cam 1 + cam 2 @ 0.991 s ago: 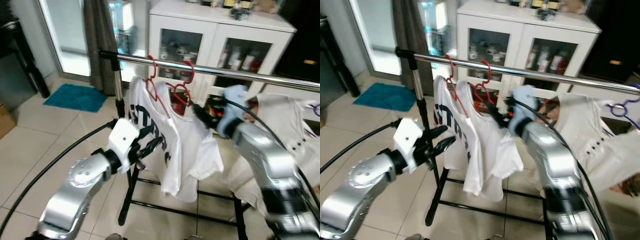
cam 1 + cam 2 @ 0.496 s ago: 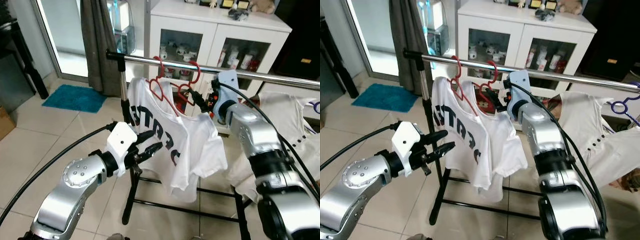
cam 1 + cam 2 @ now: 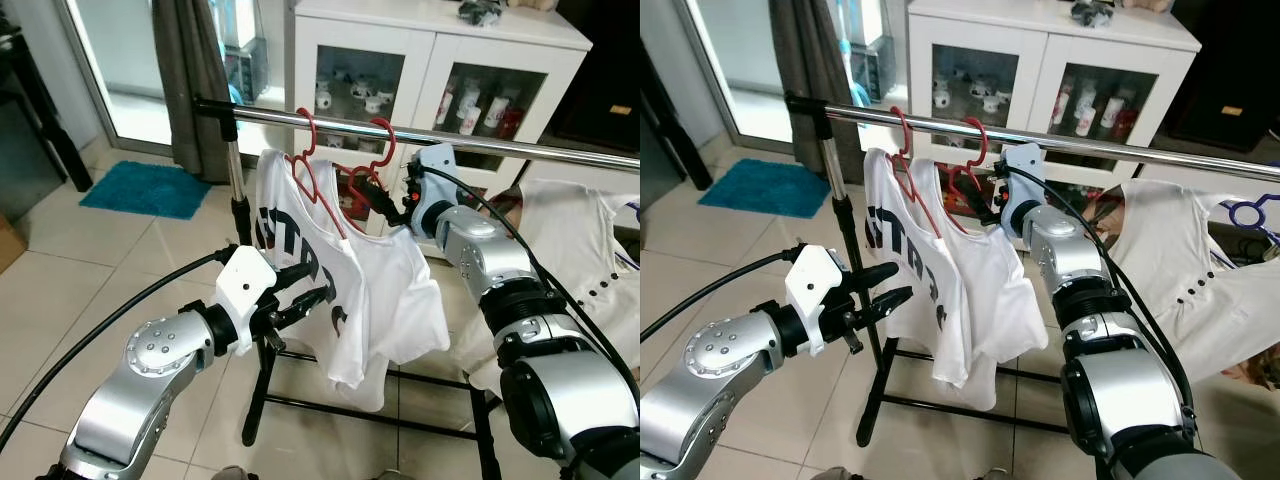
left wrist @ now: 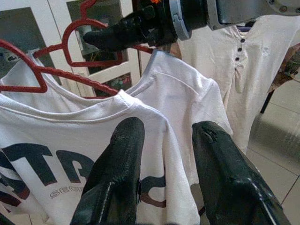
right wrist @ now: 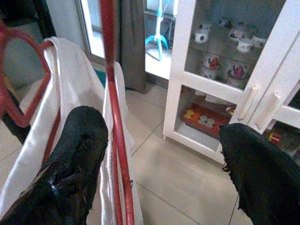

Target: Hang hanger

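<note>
Two red hangers (image 3: 340,170) hang by their hooks on one horizontal metal rail (image 3: 470,142) of a garment rack. Each hanger is thin red wire with a curved hook and a looped neck. Two white T-shirts, the front one with dark lettering, hang from them, one on each, draped unevenly, their collars just below the hanger necks. A third pale garment (image 3: 580,250) with a row of dark buttons hangs farther along the rail on the robot's right.

The right gripper (image 3: 378,200) sits just below the rail at the second hanger. Its two fingers (image 5: 75,154) are spread apart, with a red wire of the hanger running between them, close beside one finger.

The left gripper (image 3: 300,290) is held in front of the T-shirts at the lettering. Its two fingers (image 4: 117,164) are parted, with nothing held.

One white cabinet (image 3: 430,70) with glass doors stands behind the rack. One teal mat (image 3: 145,190) lies on the tiled floor (image 3: 60,300).
</note>
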Controlling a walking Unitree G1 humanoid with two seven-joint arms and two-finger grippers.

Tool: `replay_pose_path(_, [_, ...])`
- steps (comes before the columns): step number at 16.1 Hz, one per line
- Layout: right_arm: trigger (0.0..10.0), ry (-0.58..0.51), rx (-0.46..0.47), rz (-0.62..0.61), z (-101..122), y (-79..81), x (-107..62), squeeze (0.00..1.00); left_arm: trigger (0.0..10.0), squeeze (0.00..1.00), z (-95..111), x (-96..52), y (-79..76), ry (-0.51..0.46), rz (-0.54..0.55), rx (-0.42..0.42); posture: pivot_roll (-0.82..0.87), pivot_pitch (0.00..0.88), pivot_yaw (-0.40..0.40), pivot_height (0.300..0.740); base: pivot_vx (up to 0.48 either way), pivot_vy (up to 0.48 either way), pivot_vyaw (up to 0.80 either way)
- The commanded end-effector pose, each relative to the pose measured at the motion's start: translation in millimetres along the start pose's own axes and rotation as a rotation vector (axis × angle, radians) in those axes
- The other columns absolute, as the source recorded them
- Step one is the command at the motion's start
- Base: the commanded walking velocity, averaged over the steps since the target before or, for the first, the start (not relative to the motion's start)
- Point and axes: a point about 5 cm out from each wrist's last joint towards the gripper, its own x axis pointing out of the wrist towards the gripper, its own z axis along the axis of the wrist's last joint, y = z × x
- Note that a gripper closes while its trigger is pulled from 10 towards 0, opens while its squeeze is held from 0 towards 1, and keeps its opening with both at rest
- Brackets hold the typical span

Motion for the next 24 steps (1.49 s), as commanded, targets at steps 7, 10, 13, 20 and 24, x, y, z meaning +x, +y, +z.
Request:
replay_pose_path(7, [0.0,0.034,0.058,0.004,-0.5,2.2,7.2,0.00,10.0,0.00,2.0,0.6,-2.3,0.000,-0.003,-0.004,0.01,0.000,-0.056,0.710,0.000,0.000,0.00])
replay_pose_path(10, [0.0,0.051,0.073,-0.005,-1.6,2.8,8.9,0.00,10.0,0.00,2.2,0.9,-2.5,0.000,-0.003,-0.003,0.01,0.000,-0.058,0.710,0.000,0.000,0.00])
replay_pose_path(13, [0.0,0.073,0.074,-0.022,-2.1,2.0,9.5,0.00,10.0,0.00,1.6,0.3,-3.1,0.004,-0.004,-0.002,0.01,0.000,-0.060,0.710,0.000,0.000,0.00])
replay_pose_path(20, [10.0,0.076,0.022,-0.033,10.2,-0.2,11.1,0.00,10.0,0.00,0.9,-0.1,-3.5,0.013,-0.007,0.005,0.01,0.000,-0.062,0.710,0.000,0.000,0.00])
replay_pose_path(24, [10.0,0.086,-0.029,-0.007,21.1,-1.2,11.4,1.00,10.0,0.00,-0.2,-0.1,-4.9,0.018,-0.013,0.004,0.01,0.000,-0.063,0.710,0.000,0.000,0.00])
